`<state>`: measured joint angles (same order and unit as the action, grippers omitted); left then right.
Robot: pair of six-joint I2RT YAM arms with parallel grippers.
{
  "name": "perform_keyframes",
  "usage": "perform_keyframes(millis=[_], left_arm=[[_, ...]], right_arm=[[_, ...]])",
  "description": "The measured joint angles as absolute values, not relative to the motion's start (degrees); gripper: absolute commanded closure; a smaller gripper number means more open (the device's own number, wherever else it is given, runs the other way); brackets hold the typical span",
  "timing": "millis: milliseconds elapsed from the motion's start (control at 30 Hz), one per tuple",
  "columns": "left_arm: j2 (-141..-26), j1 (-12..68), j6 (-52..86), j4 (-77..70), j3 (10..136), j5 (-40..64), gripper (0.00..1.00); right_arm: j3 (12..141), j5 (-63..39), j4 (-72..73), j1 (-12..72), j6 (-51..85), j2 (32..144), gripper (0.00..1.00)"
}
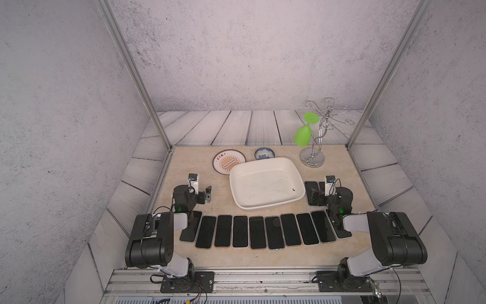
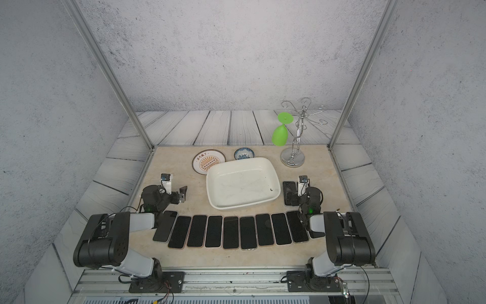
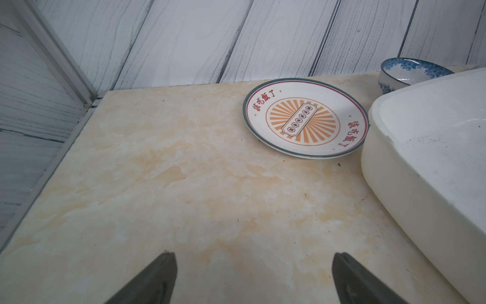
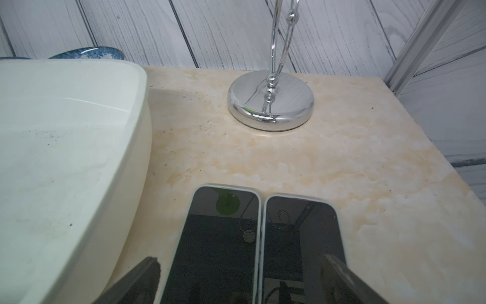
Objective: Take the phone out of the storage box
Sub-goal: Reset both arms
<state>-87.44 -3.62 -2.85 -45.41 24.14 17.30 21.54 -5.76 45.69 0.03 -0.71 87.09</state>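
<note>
The white storage box sits mid-table, and its inside shows only bare, scuffed plastic. Two dark phones lie side by side on the table just right of it; in the right wrist view they are the near phone and its neighbour. My right gripper hovers low over this pair, open and holding nothing. A row of several phones lines the front of the table. Left of the box wall, my left gripper is open over bare table.
A round orange-patterned plate and a small blue-and-white dish stand behind the box. At the back right is a chrome rack with a green glass hanging from it. Metal frame posts stand at both back corners.
</note>
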Motion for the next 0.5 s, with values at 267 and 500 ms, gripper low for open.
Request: perform_keyframes(millis=[267,500], left_arm=[[-87.44,-3.62,-2.50,-45.15,24.23,16.29,0.02],[-87.46,-3.62,-1.13,-44.10,24.62,13.21,0.02]], right_arm=[[24.18,3.53,43.48,-0.05,3.05,87.24,0.01],[25.47,5.17,42.15,-0.01,3.44,87.24,0.01]])
